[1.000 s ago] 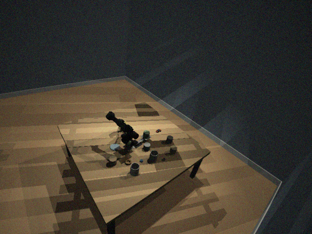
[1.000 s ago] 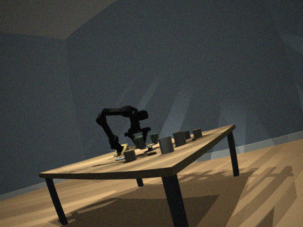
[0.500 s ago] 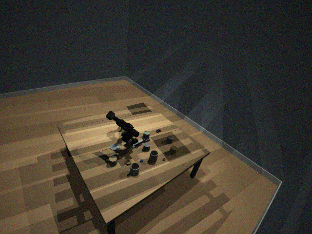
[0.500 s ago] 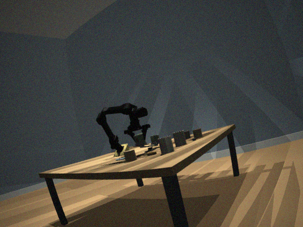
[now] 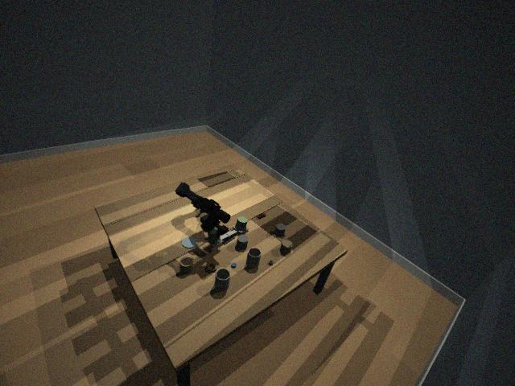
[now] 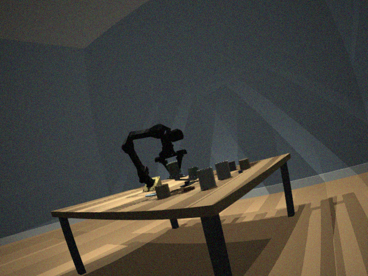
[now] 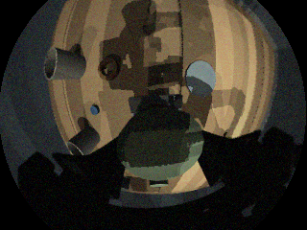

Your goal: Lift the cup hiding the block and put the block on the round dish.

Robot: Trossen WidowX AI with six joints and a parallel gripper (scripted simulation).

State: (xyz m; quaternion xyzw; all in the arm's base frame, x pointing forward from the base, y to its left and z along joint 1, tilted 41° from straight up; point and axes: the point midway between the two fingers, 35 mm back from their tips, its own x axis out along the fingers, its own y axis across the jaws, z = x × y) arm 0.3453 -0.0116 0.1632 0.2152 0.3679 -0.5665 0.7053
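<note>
Green cup (image 5: 213, 235) (image 6: 173, 168) (image 7: 160, 152): round-walled, muted green, one side pale in the light and the rest in deep shade. It is gripped between the fingers of the hand (image 5: 212, 238) (image 6: 173, 166) (image 7: 160, 146), at the end of the balance (image 5: 228, 236) nearer the round dish; whether it touches the balance cannot be told. The second green cup (image 5: 241, 223) (image 6: 192, 170) stands upright at the balance's opposite end. The hidden block cannot be made out. The pale blue dish (image 5: 188, 242) (image 6: 150, 195) (image 7: 200, 73) lies flat near the balance, partly shaded, with no cup above it. A brown ring (image 5: 210, 269) (image 6: 187, 188) (image 7: 109, 67) and several grey and brown cylindrical vessels are spread around the balance. The tabletop (image 5: 199, 315) (image 6: 133, 214) is of striped wood, crossed by bright patches and dark shadows, on dark legs. The room is dim: dark blue-grey walls (image 5: 353, 104) (image 6: 237, 74) carry faint slanting bands of light, with a paler skirting strip above a plank floor (image 5: 62, 186) (image 6: 321, 225).
</note>
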